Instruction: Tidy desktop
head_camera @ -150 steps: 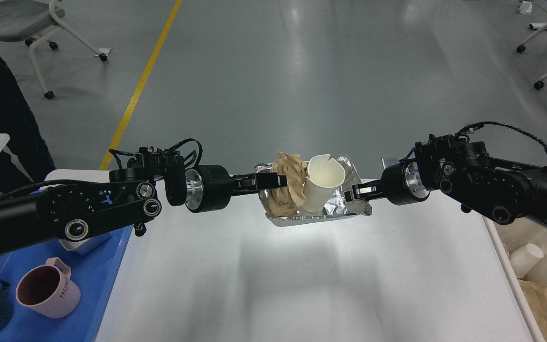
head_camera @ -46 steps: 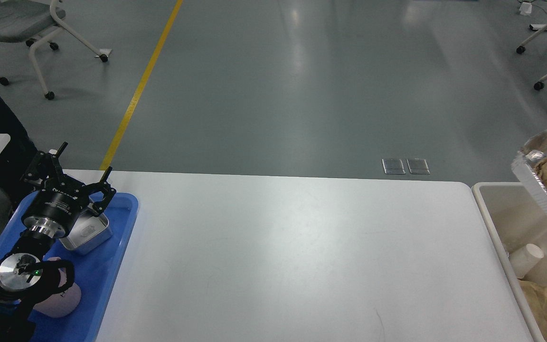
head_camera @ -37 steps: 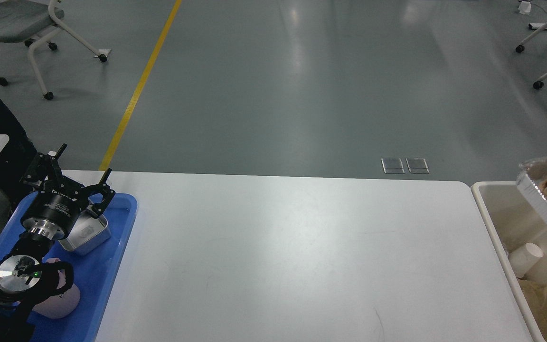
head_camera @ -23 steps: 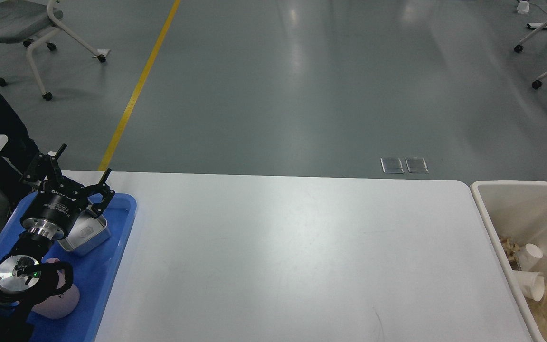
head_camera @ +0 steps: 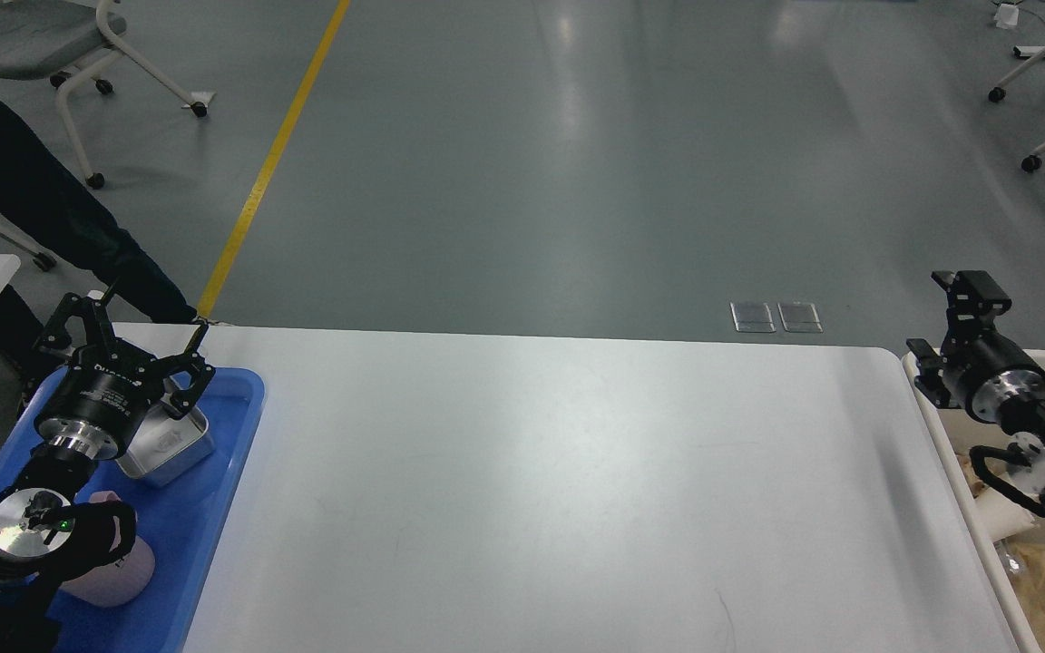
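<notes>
The white desktop (head_camera: pixel 559 490) fills the middle of the head view, and nothing lies on its bare surface. My left gripper (head_camera: pixel 158 307) is open and empty. It hovers over the far end of the blue tray (head_camera: pixel 214 508) at the desktop's left edge. My right gripper (head_camera: pixel 946 317) is open and empty, above the far left corner of the cream bin (head_camera: pixel 951 453) beside the desktop's right edge.
On the blue tray lie a small metal container (head_camera: pixel 169 449) and a pink mug (head_camera: pixel 119 570), partly hidden by my left arm. Crumpled brown paper (head_camera: pixel 1044 589) lies in the bin. A person in dark clothes (head_camera: pixel 33 209) stands far left. Wheeled chairs (head_camera: pixel 60 36) stand on the grey floor.
The foil tray with crumpled paper tipped and dropped into the bin. My right arm has come back into view, open and empty. My left arm has moved over to the blue tray.
</notes>
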Motion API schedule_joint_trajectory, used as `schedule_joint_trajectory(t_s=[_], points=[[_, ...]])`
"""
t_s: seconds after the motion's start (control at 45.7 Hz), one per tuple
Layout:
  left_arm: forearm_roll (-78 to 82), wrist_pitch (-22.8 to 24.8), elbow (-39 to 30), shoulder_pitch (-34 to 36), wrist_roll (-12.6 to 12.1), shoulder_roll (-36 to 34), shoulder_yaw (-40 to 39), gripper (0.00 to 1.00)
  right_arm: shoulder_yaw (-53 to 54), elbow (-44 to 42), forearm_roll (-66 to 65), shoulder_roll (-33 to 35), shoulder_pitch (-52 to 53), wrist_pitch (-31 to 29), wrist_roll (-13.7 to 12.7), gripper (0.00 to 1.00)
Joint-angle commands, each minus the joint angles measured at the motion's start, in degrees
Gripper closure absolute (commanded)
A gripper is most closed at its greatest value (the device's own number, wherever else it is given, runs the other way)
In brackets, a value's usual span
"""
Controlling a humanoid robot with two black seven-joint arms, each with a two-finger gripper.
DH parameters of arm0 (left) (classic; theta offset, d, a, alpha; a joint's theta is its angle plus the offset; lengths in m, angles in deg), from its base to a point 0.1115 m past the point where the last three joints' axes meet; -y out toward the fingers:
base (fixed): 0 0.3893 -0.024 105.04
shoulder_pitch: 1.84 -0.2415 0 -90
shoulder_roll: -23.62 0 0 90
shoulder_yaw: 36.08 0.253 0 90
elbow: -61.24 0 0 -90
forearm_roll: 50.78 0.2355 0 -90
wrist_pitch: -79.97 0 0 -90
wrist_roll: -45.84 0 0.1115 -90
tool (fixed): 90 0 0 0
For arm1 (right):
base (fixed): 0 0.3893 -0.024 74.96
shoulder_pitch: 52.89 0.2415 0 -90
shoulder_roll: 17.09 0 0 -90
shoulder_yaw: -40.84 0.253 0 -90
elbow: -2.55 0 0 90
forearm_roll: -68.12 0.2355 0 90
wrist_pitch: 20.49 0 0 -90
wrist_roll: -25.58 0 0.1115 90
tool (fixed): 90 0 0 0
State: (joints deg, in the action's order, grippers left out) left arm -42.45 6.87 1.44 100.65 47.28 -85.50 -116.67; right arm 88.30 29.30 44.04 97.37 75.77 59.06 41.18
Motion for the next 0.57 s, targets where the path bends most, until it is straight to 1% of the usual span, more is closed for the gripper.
schedule_joint_trajectory(t_s=[0.0,0.131,0.241,0.307,0.438,0.547], points=[[0.0,0.1,0.0,0.0,0.0,-0.2,0.0,0.04,6.8,7.3,4.2,-1.5,-0.6,-1.3,-0.1,0.00],[0.0,0.3,-0.1,0.0,0.0,0.0,0.0,0.04,14.5,11.5,13.9,-7.7,-4.1,-2.7,-0.1,0.00],[-0.1,0.4,-0.2,-0.7,0.0,0.1,-0.1,0.04,19.1,15.0,19.4,-11.4,-6.6,-3.1,-0.1,0.00],[-0.1,0.7,-0.8,-1.3,0.0,0.1,-0.1,0.04,20.9,19.6,20.8,-13.3,-9.3,-3.3,-0.1,0.00],[-0.1,3.0,-1.0,-3.0,0.1,0.0,-1.8,0.04,26.4,29.4,21.1,-16.3,-15.0,-3.3,-0.1,0.00],[-0.1,3.8,-1.0,-4.1,0.1,-0.1,-3.0,0.04,28.7,35.2,21.1,-16.7,-19.4,-3.4,-0.1,0.00]])
